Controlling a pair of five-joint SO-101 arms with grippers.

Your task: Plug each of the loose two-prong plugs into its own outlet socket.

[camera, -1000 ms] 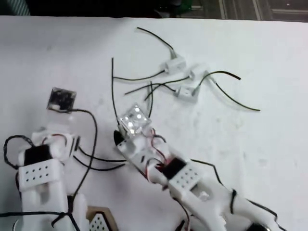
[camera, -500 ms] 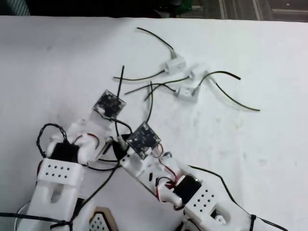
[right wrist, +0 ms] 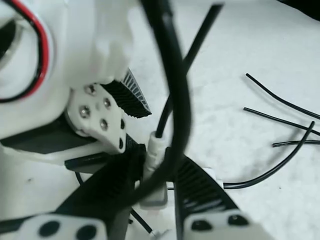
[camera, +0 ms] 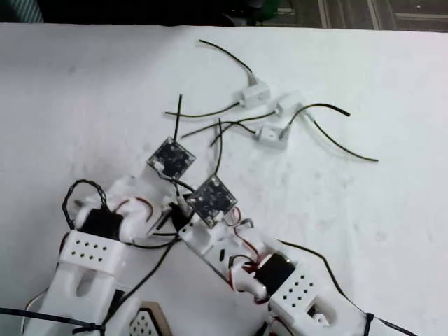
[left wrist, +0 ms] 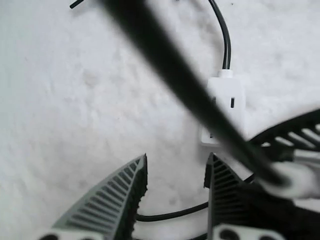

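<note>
Right wrist view: held a white plug [right wrist: 151,150] tight in the right gripper [right wrist: 156,172], had the left gripper [left wrist: 175,182] open and empty near the white socket [left wrist: 223,107] flat on the worktop [left wrist: 75,90], and likely needed to pin that socket first, then push the plug in straight and slow.

White plug [right wrist: 151,155] gripped by right hand [right wrist: 157,167], white socket [left wrist: 227,92] flat

I'm holding my left claw [left wrist: 177,167] open, pointing down; my right claw [right wrist: 159,162] is pinching a plug [right wrist: 154,145] just beside it, both arms leaning inward.
</note>
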